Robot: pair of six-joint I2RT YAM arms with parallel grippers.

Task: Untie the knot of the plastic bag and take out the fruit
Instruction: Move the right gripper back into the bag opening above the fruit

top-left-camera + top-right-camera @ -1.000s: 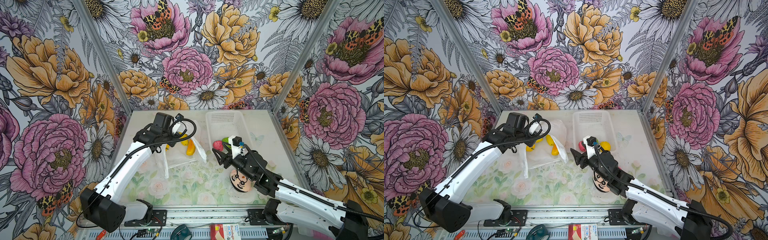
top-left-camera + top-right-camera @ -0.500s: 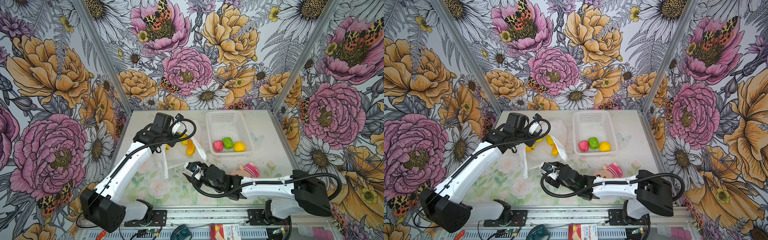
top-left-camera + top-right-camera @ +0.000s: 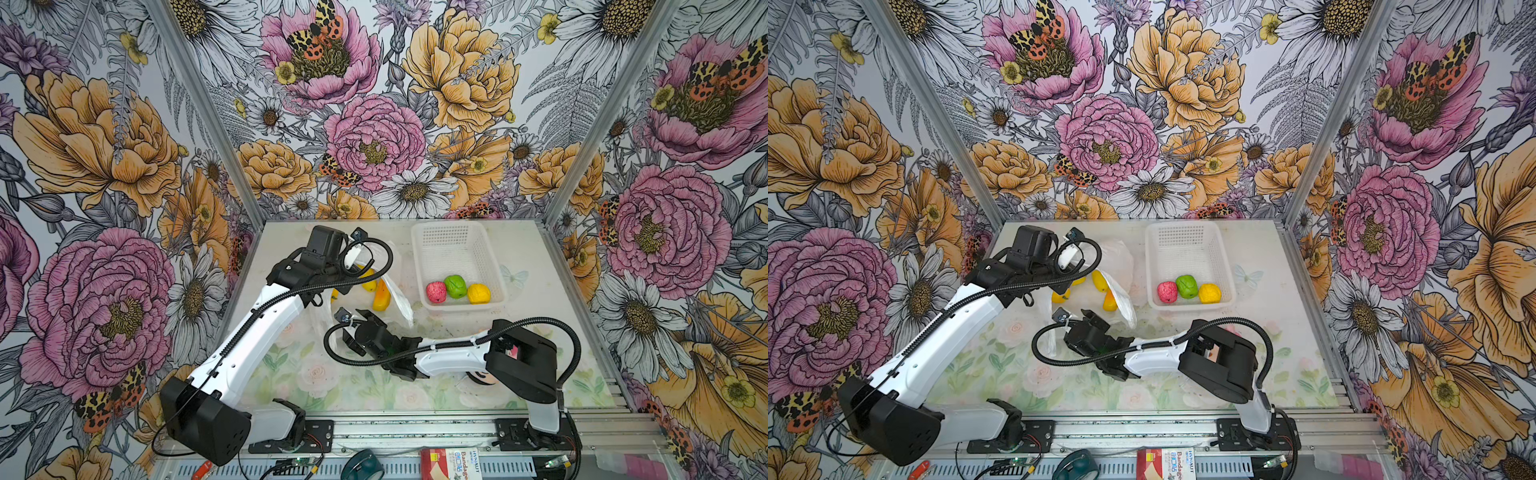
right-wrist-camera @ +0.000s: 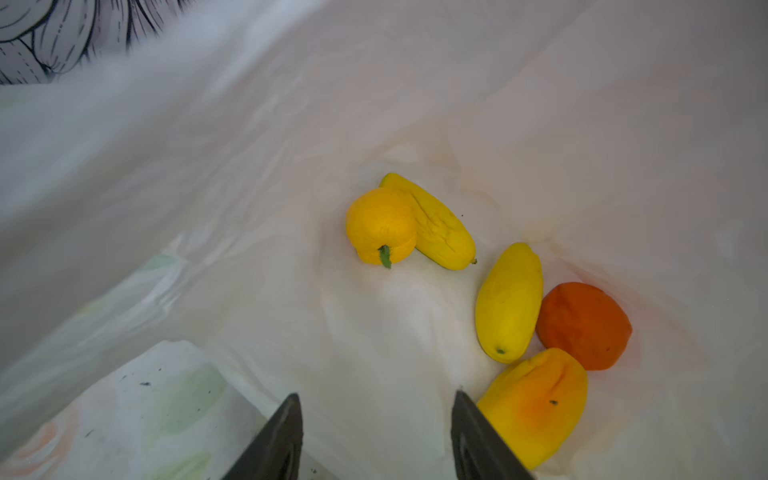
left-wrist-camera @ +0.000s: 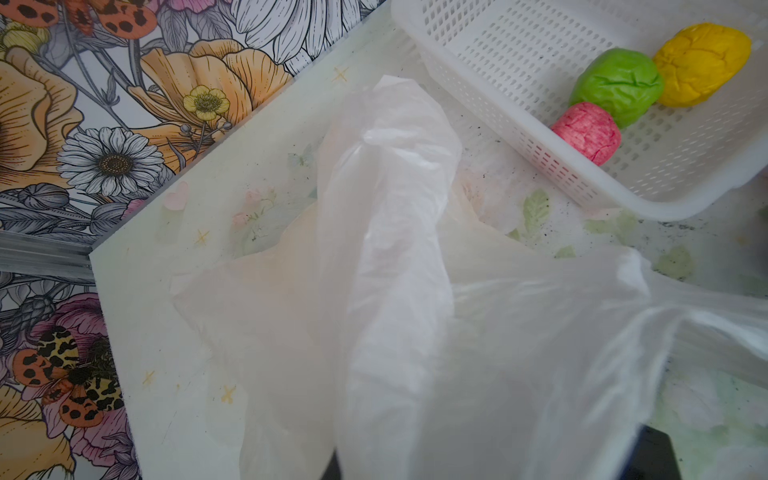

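Moved: your right gripper (image 4: 376, 395) has left the basket (image 3: 453, 232). It now sits at the mouth of the plastic bag (image 3: 400, 301), jaws parted and empty, with one fingertip just beside a yellow-orange fruit (image 4: 536, 403).
Left gripper (image 3: 356, 261): clenched on the bag's film, holding it raised.
In the bag: five fruits.
In the basket: pink-red fruit (image 3: 436, 292), green fruit (image 3: 455, 286), yellow fruit (image 3: 478, 293).
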